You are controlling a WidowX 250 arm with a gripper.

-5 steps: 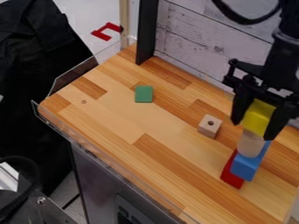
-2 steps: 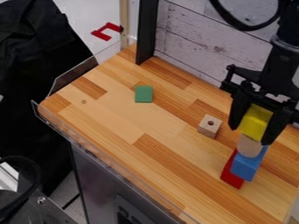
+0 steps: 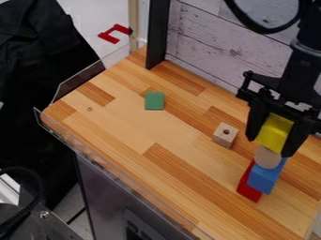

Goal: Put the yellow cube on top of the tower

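At the right of the camera view, the gripper (image 3: 268, 140) hangs down, shut on the yellow cube (image 3: 274, 133) with one finger on each side. Directly below is the tower: a pale wooden cylinder (image 3: 268, 158) on a blue block (image 3: 264, 178), with a red block (image 3: 249, 187) beneath and to the left. The cube's lower edge overlaps the cylinder's top in this view; I cannot tell whether they touch.
A natural wood cube with a hole (image 3: 225, 135) lies left of the tower. Farther left lies a green block (image 3: 154, 101). A black post (image 3: 157, 35) and a white plank wall (image 3: 213, 44) stand behind the wooden tabletop (image 3: 119, 126).
Over the last second, the gripper has come down slightly with the yellow cube, bringing the cube closer to the cylinder. The tower has stayed in place.
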